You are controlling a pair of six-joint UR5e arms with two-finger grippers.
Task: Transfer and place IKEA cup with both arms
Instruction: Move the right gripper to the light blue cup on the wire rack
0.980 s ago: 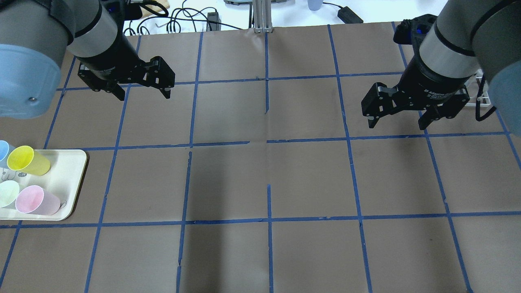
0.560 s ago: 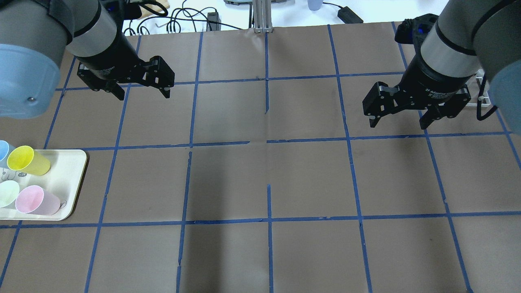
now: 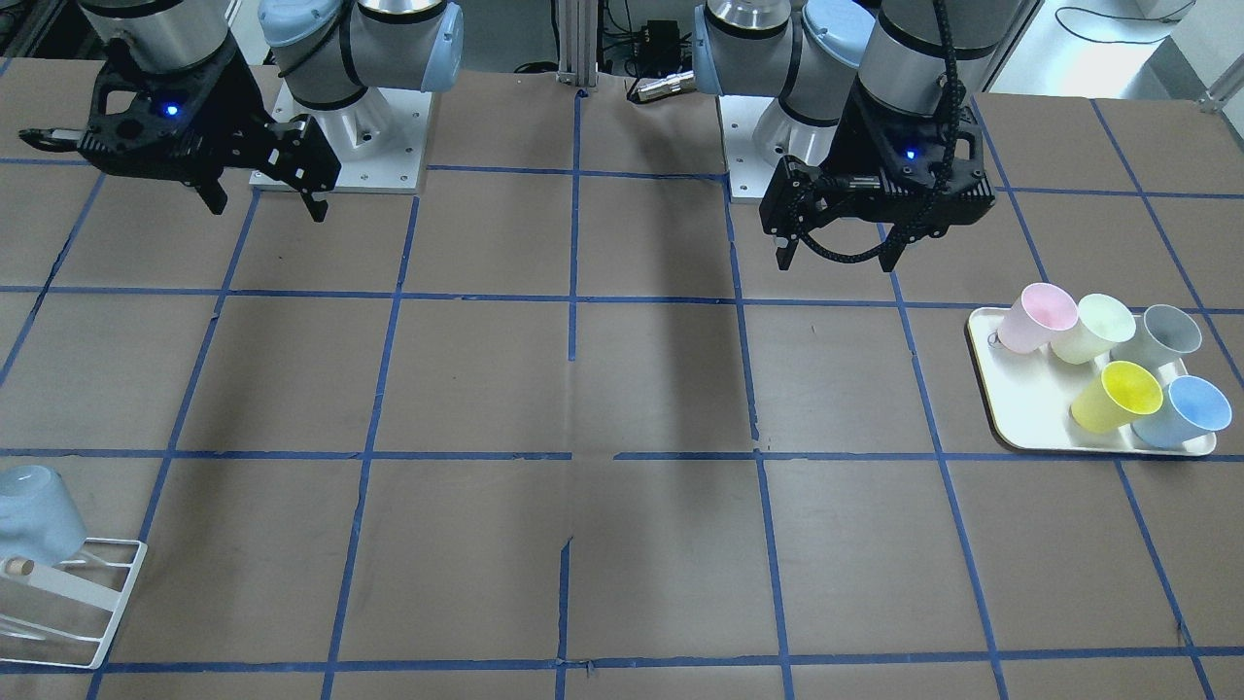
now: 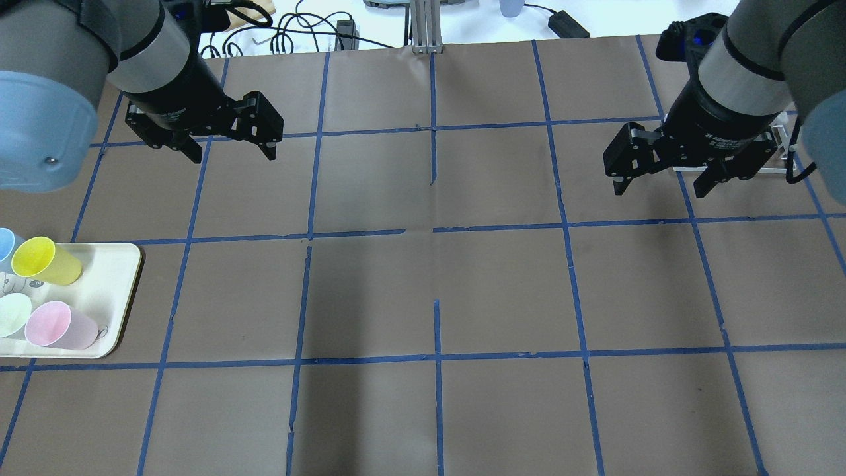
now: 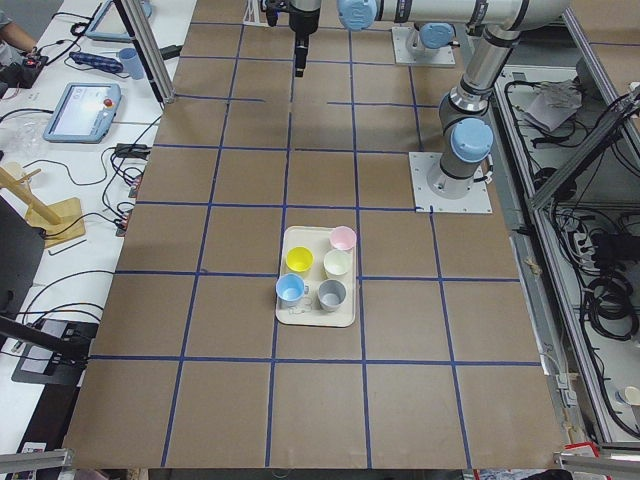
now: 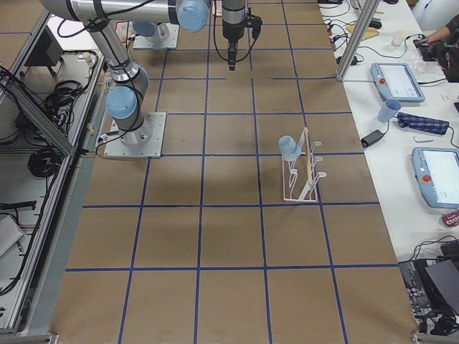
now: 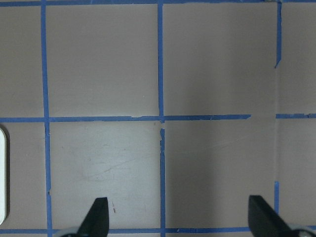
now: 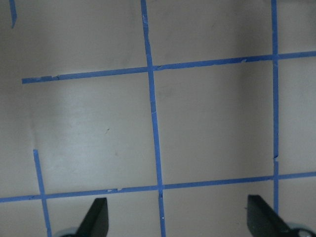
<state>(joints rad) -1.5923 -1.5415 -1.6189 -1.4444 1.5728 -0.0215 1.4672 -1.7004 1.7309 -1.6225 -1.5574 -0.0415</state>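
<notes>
A pale light-blue cup (image 3: 1181, 410) stands upright at the outer corner of a cream tray (image 3: 982, 360), next to a yellow cup (image 3: 1118, 397). In the overhead view only its rim (image 4: 3, 243) shows at the left edge. A near-identical light-blue cup (image 3: 39, 510) hangs tilted on a white wire rack (image 3: 73, 603). My left gripper (image 4: 234, 157) is open and empty above bare table, well away from the tray. My right gripper (image 4: 659, 192) is open and empty, above the table beside the rack (image 4: 781, 142).
Pink (image 3: 1035, 316), pale green (image 3: 1093, 329) and grey (image 3: 1161, 335) cups also stand on the tray. The table is brown paper with a blue tape grid. Cables and tablets lie beyond the far edge (image 4: 297, 30).
My right gripper has moved a little farther back and to the right, toward the rack. My left gripper has not moved.
</notes>
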